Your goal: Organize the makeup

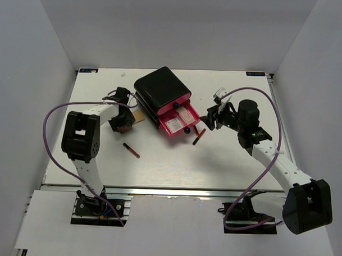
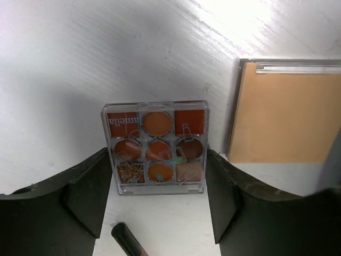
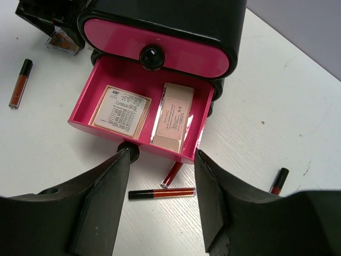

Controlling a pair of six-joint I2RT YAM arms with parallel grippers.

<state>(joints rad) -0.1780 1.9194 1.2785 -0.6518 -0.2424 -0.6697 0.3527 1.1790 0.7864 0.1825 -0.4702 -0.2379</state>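
Nearest the arm bases, a slim black-capped red lipstick tube (image 1: pixel 131 150) lies alone on the white table (image 1: pixel 226 163). Farther in on the left, the left gripper (image 2: pixel 158 157) straddles a clear square palette of orange-brown pans (image 2: pixel 155 148) lying flat, with one black finger along each side (I cannot tell whether they press it or merely flank it). A flat tan rectangular compact (image 2: pixel 282 112) lies just beside the palette. On the right, the right gripper (image 3: pixel 162 157) hangs with fingers spread, holding nothing. Below it a red lip-gloss tube (image 3: pixel 162 193) lies on the table in front of the open pink plastic drawer (image 3: pixel 82 100). That drawer holds a square printed packet (image 3: pixel 120 112) and a beige flat rectangular case side by side. Behind them stands the glossy black organizer box (image 1: pixel 161 88).
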